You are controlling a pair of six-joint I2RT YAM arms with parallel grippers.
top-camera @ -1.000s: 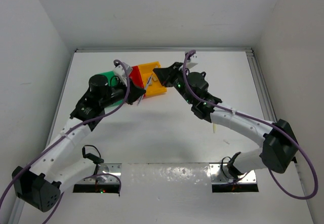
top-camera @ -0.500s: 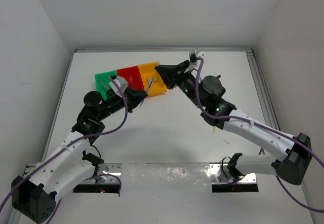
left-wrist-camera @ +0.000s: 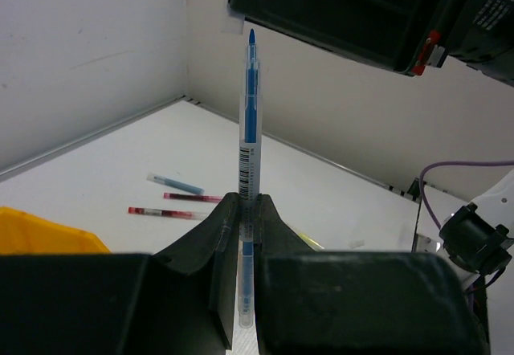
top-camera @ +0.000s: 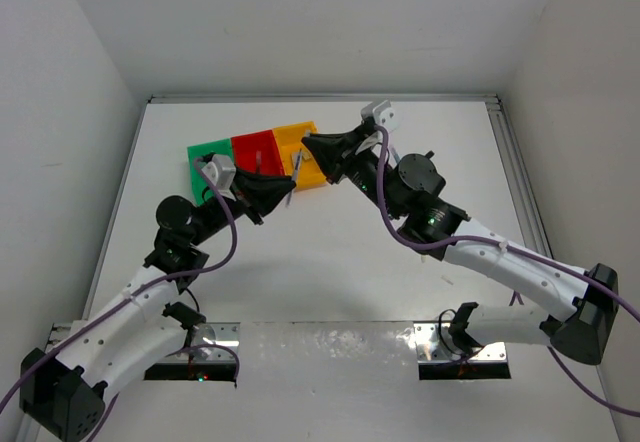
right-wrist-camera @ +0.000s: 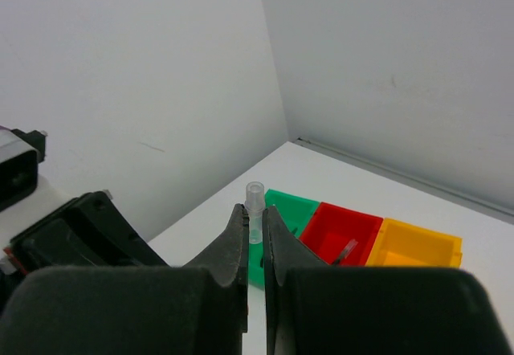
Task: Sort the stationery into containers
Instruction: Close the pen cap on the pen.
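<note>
My left gripper (left-wrist-camera: 247,206) is shut on a blue pen (left-wrist-camera: 250,122) that stands upright between its fingers, bare tip up. In the top view this left gripper (top-camera: 285,186) sits just in front of the containers, the pen (top-camera: 298,165) reaching toward the yellow bin (top-camera: 300,134). Shut on a small clear pen cap (right-wrist-camera: 255,202), my right gripper (right-wrist-camera: 254,210) hovers above the bins' right end (top-camera: 308,143). The green bin (right-wrist-camera: 293,209), red bin (right-wrist-camera: 341,226) and yellow bin (right-wrist-camera: 422,246) stand joined in a row. A slim pen (right-wrist-camera: 347,249) lies in the red bin.
Loose on the table behind the held pen lie a blue pen (left-wrist-camera: 175,183) and two red pens (left-wrist-camera: 165,212). A pale stick (top-camera: 425,254) and a small scrap (top-camera: 448,280) rest under the right arm. White walls close in the table on three sides.
The left arm has risen and turned, uncovering more of the green and red bins. The right arm's wrist swung right. Both grippers stayed shut.
</note>
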